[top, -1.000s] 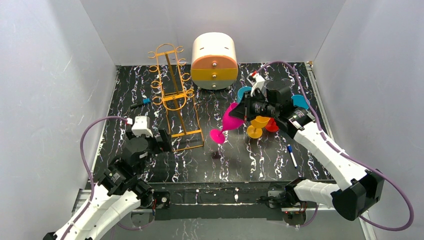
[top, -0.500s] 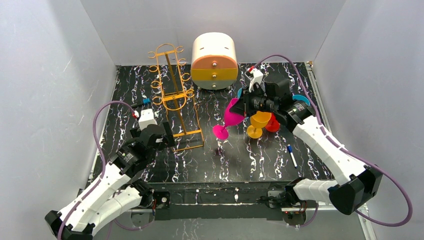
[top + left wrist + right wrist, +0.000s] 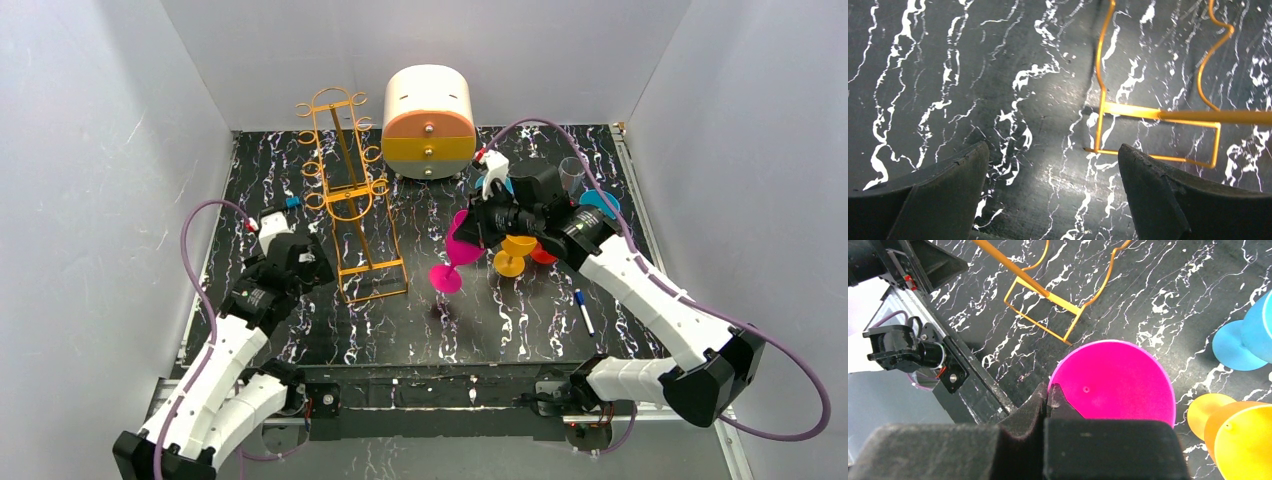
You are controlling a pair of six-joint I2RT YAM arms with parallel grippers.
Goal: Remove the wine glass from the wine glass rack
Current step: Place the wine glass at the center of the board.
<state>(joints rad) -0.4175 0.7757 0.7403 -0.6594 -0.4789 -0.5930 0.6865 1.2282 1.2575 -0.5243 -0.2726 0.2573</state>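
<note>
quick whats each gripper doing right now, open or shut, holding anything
left gripper: open, holding nothing
right gripper: shut on the pink wine glass

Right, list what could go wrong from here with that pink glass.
The right claw holds the pink wine glass tilted above the table, seemingly by the bowl's edge; it could slip.
The yellow glass and blue glass sit close by; setting down there could knock them.
The open left claw hovers near the wine glass rack; a stray move could shove it.
</note>
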